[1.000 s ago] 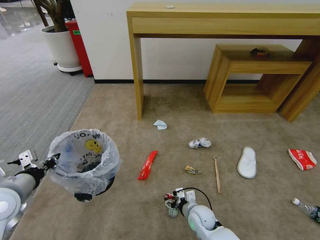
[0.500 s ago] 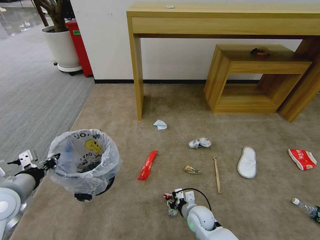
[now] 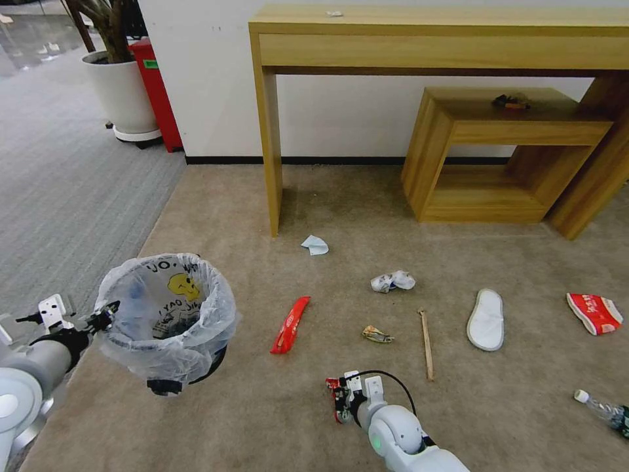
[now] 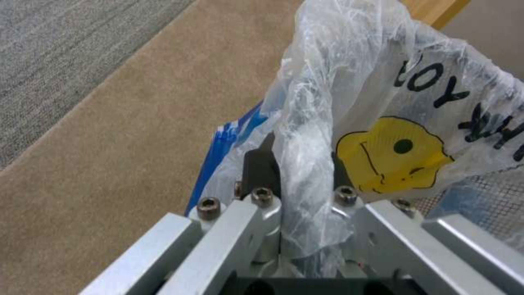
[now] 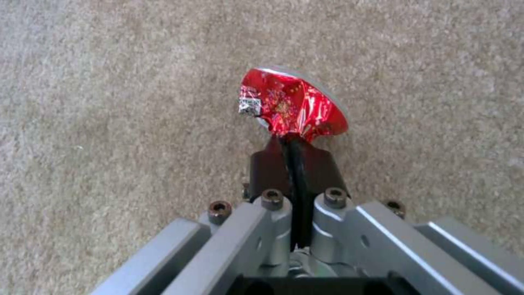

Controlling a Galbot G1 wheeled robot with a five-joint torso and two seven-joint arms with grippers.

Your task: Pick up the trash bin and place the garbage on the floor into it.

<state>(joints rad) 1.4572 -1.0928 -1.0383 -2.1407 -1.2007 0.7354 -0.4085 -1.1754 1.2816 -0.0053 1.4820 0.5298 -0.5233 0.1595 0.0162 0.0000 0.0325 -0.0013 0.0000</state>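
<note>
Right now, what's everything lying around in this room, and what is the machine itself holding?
trash bin: 1, dark with a white bag, held off the beige floor at the near left
long red wrapper: 1, red, floor beside the bin
white paper: 1, crumpled, floor centre
blue-white scrap: 1, near the console table leg
small wrapper: 1, yellowish, floor
wooden stick: 1, floor
slipper: 1, white, floor
red packet: 1, far right
bottle: 1, clear, right edge
left claw: shut on the bin's rim
right claw: shut on a red foil wrapper
</note>
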